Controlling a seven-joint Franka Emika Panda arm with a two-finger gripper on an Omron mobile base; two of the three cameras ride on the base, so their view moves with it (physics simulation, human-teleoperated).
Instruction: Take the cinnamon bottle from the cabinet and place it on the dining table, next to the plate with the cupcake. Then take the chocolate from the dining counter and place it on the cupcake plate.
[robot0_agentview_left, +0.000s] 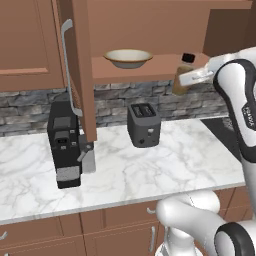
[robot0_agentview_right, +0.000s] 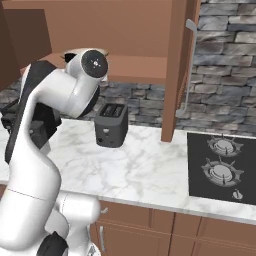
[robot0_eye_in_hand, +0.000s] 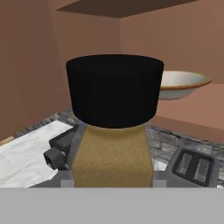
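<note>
The cinnamon bottle, tan with a round black cap, hangs tilted just in front of the open cabinet's shelf, its body reaching below the shelf edge. My gripper is shut on its tan body from the right, and the finger pads press it on both sides. The cabinet door with its grey bar handle stands swung open to the left. The cupcake plate, the chocolate and the dining table are out of view.
A cream bowl sits on the shelf left of the bottle. Below on the marble counter stand a dark toaster and a black coffee machine. A stove lies to the right.
</note>
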